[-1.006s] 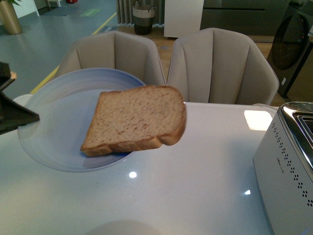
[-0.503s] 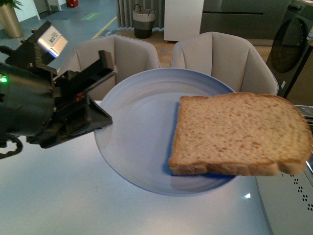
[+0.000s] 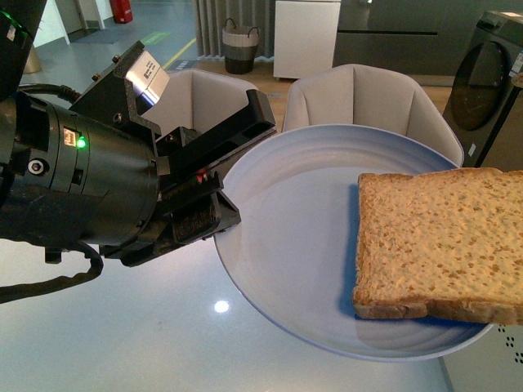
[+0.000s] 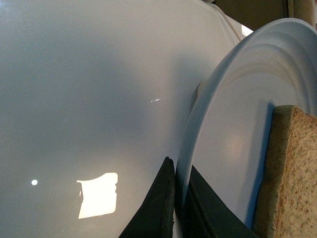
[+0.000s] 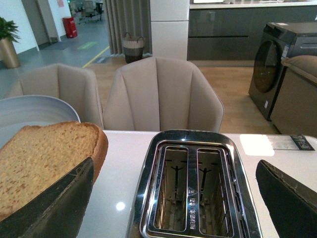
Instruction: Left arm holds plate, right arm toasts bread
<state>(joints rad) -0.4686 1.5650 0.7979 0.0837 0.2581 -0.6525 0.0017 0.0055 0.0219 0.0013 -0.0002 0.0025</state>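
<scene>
My left arm, bulky and black with a green light, fills the left of the front view. Its gripper is shut on the left rim of the pale blue-grey plate and holds it above the table. The left wrist view shows the two jaws pinching the plate's rim. The bread slice lies on the plate's right side, overhanging its rim; it also shows in the left wrist view and the right wrist view. My right gripper is open and empty, above a silver two-slot toaster.
The glossy white table lies under the plate. Two beige chairs stand behind the table. A corner of the toaster shows at the lower right of the front view. A dark washing machine stands at the far right.
My left arm has carried the plate and bread to the right and nearer the camera. The arm now fills the left of the front view, and the bread reaches the right edge.
</scene>
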